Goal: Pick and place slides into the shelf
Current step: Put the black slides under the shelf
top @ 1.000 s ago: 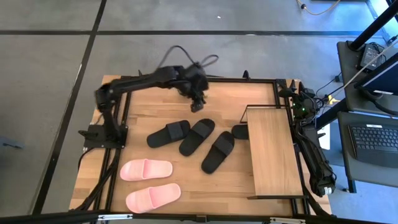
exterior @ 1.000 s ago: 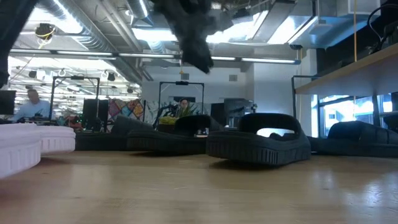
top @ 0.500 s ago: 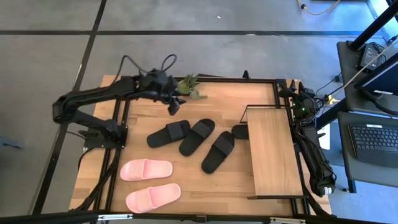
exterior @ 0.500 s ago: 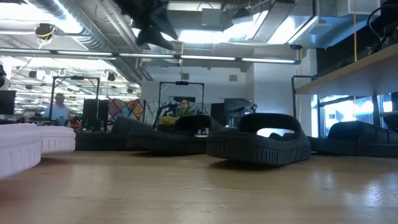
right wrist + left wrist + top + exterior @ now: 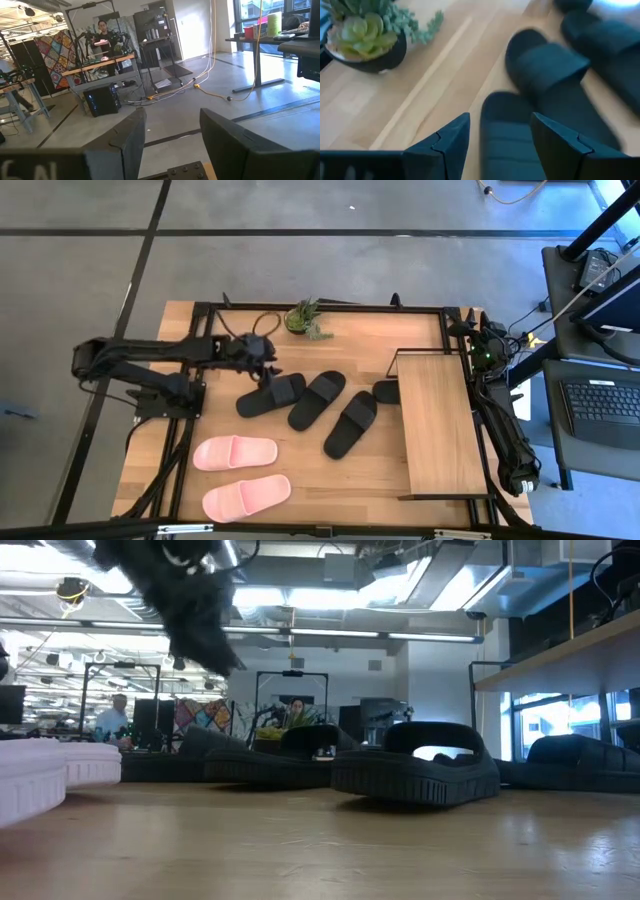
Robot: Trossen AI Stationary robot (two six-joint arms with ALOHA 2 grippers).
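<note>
Three black slides (image 5: 313, 402) lay beside the shelf (image 5: 435, 423), a fourth tucked under it. Our left gripper (image 5: 268, 368) had swung back from the plant (image 5: 305, 318), fingers apart and empty, over the leftmost slide (image 5: 270, 394); our right gripper (image 5: 170, 142) waited open.

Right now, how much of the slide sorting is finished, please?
One black slide lies partly under the shelf. The open left gripper hovers empty over the leftmost black slide. Two more black slides and both pink slides remain. The right gripper waits open.
</note>
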